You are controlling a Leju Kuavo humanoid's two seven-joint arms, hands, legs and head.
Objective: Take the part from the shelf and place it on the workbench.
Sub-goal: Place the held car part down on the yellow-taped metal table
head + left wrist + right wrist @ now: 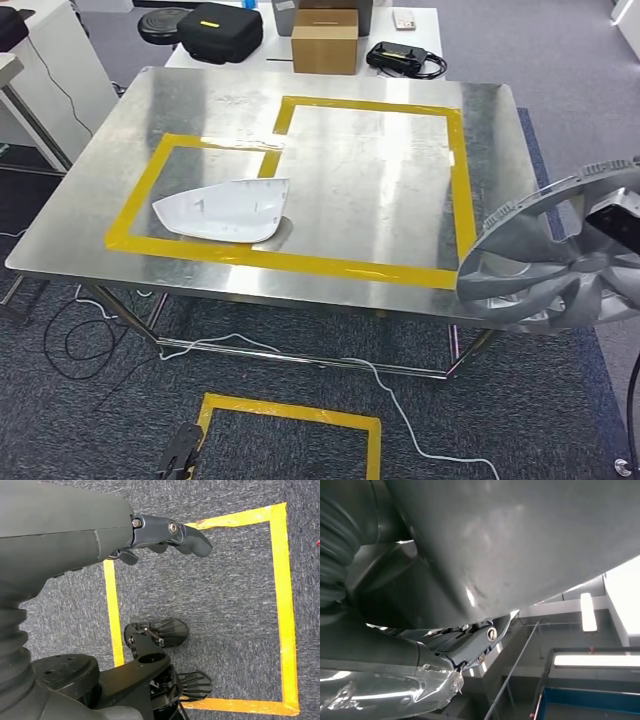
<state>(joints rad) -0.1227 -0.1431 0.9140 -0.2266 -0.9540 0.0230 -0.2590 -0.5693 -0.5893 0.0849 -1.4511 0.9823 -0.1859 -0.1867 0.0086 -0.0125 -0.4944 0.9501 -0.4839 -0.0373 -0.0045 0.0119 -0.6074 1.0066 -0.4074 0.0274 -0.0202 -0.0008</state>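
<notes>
Here, a wide metal workbench [98, 190] fills most of the head view, its shiny top marked with yellow tape [302, 262] in a stepped outline. Inside the lower left part of that outline lies a white curved shell [226, 210], flat on the metal. Behind the workbench stands a pale table carrying a cardboard box [324, 42], a black zipped case [220, 30] and a black device with a cable [396, 58]. Grey carpet lies beneath, with a second yellow taped square [290, 412] on the floor in front of the workbench and loose cables trailing across it.

At the right edge of the head view, just beside the workbench's near right corner, hangs the part [555, 260]: a large grey spoked disc, like a wheel cover, tilted with its rim overlapping the table edge. The right hand [615, 222] sits behind it, dark and mostly hidden by the spokes. In the right wrist view the part's smooth grey underside [531, 545] presses directly over the fingers [478, 647], which curl up against it, so the hand grasps the part from beneath.

The left hand [166, 535] hangs over the carpet with its fingers loosely extended and apart, holding nothing
</notes>
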